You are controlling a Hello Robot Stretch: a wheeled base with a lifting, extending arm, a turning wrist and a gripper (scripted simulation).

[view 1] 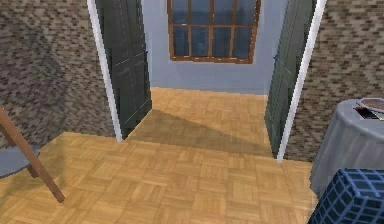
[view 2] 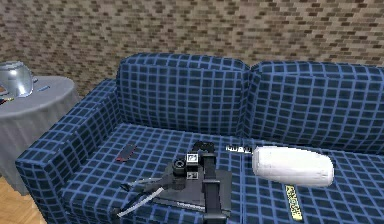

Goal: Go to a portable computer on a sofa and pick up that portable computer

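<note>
A blue checked sofa spans the arm side view, and its corner appears at the forward view's bottom right. On its seat lies a flat dark grey slab, likely the portable computer, partly hidden by the arm. The dark arm rises from the bottom edge over that slab. My gripper reaches left of it, its thin fingers low over the seat cushion. I cannot tell whether it holds anything.
Also on the seat are a white pillow, a small dark object and a yellow-black strip. A round grey-draped table with a metal vessel stands beside the sofa. Ahead, an open doorway leads toward a window.
</note>
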